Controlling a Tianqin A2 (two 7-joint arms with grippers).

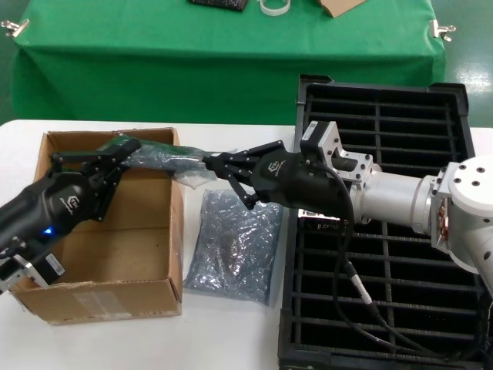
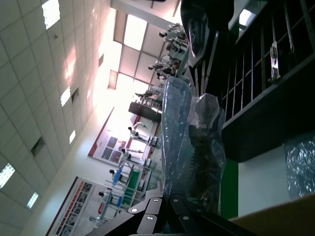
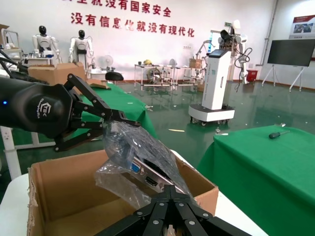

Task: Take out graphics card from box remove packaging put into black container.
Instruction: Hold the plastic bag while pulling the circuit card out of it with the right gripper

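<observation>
The graphics card, with its silver bracket and blue port, is inside the crinkly packaging and hangs in the air over the far right corner of the brown box. My left gripper is shut on the packaging's left end. My right gripper is shut on its right end. The right wrist view shows my right gripper pinching the packaging, with the left gripper on its far end. The left wrist view shows my left gripper closed on the packaging. The black container lies under my right arm.
A second crinkly grey bag lies flat on the white table between the box and the black container. A green-covered table stands behind, with small items at its far edge.
</observation>
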